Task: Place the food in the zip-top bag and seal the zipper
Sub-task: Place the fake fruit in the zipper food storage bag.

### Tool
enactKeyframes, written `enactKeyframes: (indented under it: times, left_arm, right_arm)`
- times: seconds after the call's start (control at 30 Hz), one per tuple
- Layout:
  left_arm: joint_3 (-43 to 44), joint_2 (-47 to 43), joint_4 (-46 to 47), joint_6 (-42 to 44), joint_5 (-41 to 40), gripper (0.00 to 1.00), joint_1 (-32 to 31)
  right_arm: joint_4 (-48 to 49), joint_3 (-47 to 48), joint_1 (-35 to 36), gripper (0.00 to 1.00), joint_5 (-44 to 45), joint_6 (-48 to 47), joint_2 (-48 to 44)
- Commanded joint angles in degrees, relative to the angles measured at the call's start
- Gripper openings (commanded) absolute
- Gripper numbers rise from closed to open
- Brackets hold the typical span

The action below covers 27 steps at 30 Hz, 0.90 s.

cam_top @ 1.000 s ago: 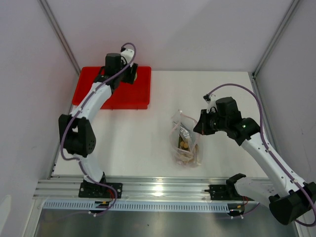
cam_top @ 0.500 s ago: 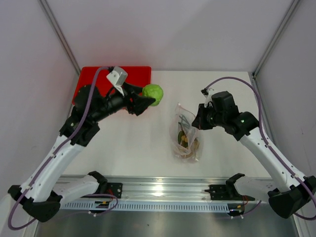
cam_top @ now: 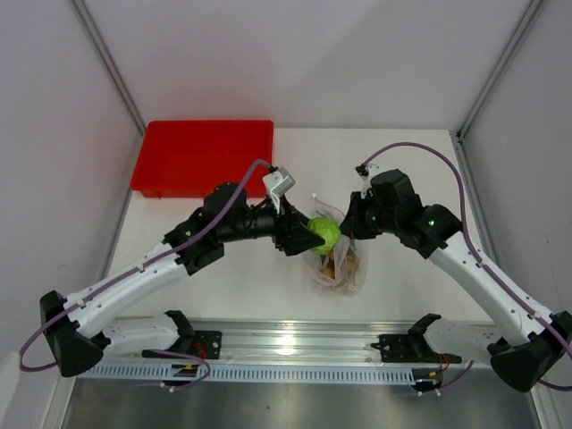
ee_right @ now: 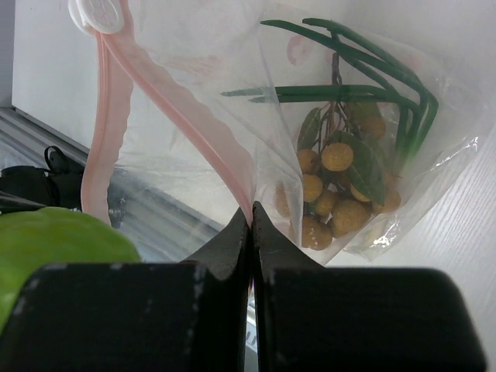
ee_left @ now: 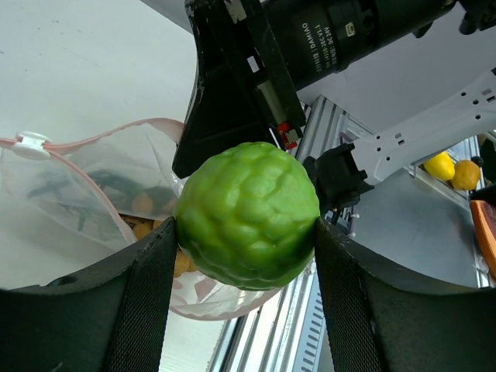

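My left gripper is shut on the round lime-green fruit, which fills the left wrist view, and holds it just above the open mouth of the clear zip-top bag. My right gripper is shut on the bag's pinkish zipper strip and holds that edge up. Inside the bag lie the bunch of tan-brown fruits and the sprig of thin green leaves. The bag's white slider tab sits at the strip's end.
The red tray stands at the back left of the white table. An aluminium rail runs along the table's near edge, with the arm bases on it. Side walls close in left and right.
My left arm has swung from the red tray to the right and forward, carrying the green fruit to the bag's mouth. My right gripper has lifted the zipper edge slightly toward the back.
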Motion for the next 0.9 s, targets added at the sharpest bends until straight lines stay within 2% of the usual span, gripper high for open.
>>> enactKeyframes:
  times: [0.0,0.17,0.27,0.3,0.37,0.43,0.67,0.73,0.87]
  left_arm:
    - [1.3,1.0,4.4,-1.4,-2.0,0.0,-1.4]
    - [1.9,4.6,-0.5,-0.9,-8.3,0.01,-2.6]
    - [2.0,4.9,-3.6,-0.1,-10.4,0.32,-3.5]
    - [1.6,4.4,-3.9,0.5,-12.0,0.56,-3.9]
    - [0.7,1.9,-3.7,1.4,-15.2,0.85,-4.1]
    - [0.5,0.7,-4.5,2.6,-17.6,0.98,-4.1]
    - [2.5,-4.4,-8.0,5.3,-24.1,0.99,-4.5]
    - [1.9,-5.6,-9.0,4.9,-28.7,1.0,-4.6]
    - [1.5,-3.8,-12.0,4.0,-31.3,0.99,-4.6]
  right_arm:
    - [1.7,2.5,0.5,0.0,0.8,2.0,-1.3]
    - [1.3,2.5,0.5,0.0,0.9,2.0,-2.0]
    - [1.0,2.6,0.2,0.0,1.2,1.7,-2.1]
    - [1.0,2.6,0.2,0.0,1.3,1.6,-2.1]
    - [0.9,2.5,0.0,0.0,1.2,1.4,-2.2]
    - [0.7,2.5,-0.3,0.0,1.0,1.2,-2.3]
    - [0.4,3.3,-1.2,0.0,0.2,1.1,-2.7]
    - [0.4,3.6,-1.3,0.0,-0.3,1.9,-2.8]
    - [0.8,4.9,-1.4,0.0,-1.5,4.3,-2.9]
